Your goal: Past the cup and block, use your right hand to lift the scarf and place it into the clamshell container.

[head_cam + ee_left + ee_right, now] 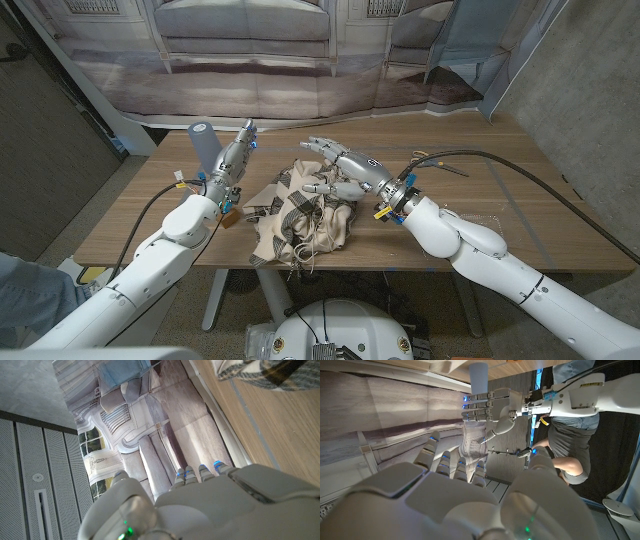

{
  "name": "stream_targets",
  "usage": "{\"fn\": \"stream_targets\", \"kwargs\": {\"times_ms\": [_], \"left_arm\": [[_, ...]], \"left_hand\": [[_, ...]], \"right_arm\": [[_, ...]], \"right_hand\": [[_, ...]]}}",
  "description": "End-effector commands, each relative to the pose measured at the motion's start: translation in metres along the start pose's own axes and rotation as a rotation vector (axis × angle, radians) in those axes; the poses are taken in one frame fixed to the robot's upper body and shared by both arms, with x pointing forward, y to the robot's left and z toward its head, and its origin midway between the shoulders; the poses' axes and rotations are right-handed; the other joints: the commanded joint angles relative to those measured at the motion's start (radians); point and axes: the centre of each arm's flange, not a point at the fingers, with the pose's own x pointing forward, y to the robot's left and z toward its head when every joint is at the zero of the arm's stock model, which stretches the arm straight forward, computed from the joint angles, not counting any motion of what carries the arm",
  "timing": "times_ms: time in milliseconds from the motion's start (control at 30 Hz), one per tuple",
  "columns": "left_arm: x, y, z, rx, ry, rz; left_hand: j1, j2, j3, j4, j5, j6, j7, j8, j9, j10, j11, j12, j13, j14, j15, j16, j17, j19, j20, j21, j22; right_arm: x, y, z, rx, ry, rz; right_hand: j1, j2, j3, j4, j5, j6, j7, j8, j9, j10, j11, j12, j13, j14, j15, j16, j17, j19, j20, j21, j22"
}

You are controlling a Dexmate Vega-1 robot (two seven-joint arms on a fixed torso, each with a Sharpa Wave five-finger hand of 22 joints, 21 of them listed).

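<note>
Right hand (335,165) over scarf (300,222); fingers (318,187) curled, apart.

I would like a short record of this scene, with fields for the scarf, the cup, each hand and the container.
scarf: plaid scarf crumpled at the table's middle
cup: grey cup upside down, beside the left hand
left hand: left hand standing on edge, fingers straight, holding nothing
right hand: right hand over the scarf, fingers spread and curling down
container: clear clamshell container under the right arm, mostly hidden
</note>
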Motion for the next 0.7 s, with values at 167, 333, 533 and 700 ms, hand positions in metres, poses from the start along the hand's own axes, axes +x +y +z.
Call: {"fn": "stream_targets", "kwargs": {"times_ms": [167,333,533,700], "left_arm": [[0.0,0.001,0.003,0.001,-0.004,-0.008],[-0.002,0.002,0.002,-0.014,-0.012,-0.002],[0.0,0.0,0.003,-0.015,-0.021,-0.006],[0.001,-0.001,0.004,-0.011,-0.019,-0.011]], "left_hand": [[0.013,0.001,-0.009,0.001,-0.003,0.004,0.0,-0.002,0.003,-0.004,0.002,-0.001,0.003,-0.011,0.002,-0.001,0.004,-0.1,0.003,0.002,0.004],[0.013,0.001,-0.01,0.002,-0.003,0.004,0.001,-0.002,0.003,-0.005,0.004,-0.001,0.002,-0.011,0.002,-0.002,0.004,-0.101,0.002,0.002,0.004],[0.014,0.002,-0.012,0.002,-0.003,0.006,0.001,-0.002,0.003,-0.004,0.003,-0.001,0.002,-0.01,0.0,-0.002,0.004,-0.101,0.003,0.002,0.004],[0.015,0.003,-0.013,0.002,-0.003,0.008,0.0,-0.002,0.003,-0.005,0.003,-0.002,0.002,-0.009,0.0,-0.002,0.004,-0.101,0.004,0.002,0.004]], "right_arm": [[0.004,0.008,0.005,-0.103,0.024,0.02],[0.006,0.011,0.007,-0.124,0.019,0.059],[0.009,0.013,0.01,-0.15,0.011,0.101],[0.011,0.014,0.014,-0.181,0.003,0.142]], "right_hand": [[0.003,-0.013,-0.006,0.002,0.011,-0.014,0.001,-0.001,0.003,-0.014,0.0,0.002,0.003,-0.013,0.006,0.001,0.004,-0.003,-0.001,-0.001,0.001],[0.003,-0.015,-0.008,0.002,0.015,-0.023,0.008,-0.001,0.003,-0.021,0.001,0.003,0.003,-0.017,0.007,0.002,0.004,-0.003,0.0,-0.003,0.001],[0.003,-0.021,-0.013,0.003,0.026,-0.036,0.02,0.0,0.003,-0.045,0.005,0.001,0.003,-0.038,0.011,-0.001,0.004,-0.014,0.0,-0.01,0.001],[0.002,-0.026,-0.017,0.003,0.035,-0.051,0.022,-0.001,0.003,-0.066,0.009,-0.001,0.003,-0.053,0.017,-0.002,0.005,-0.021,0.0,-0.014,0.001]]}}
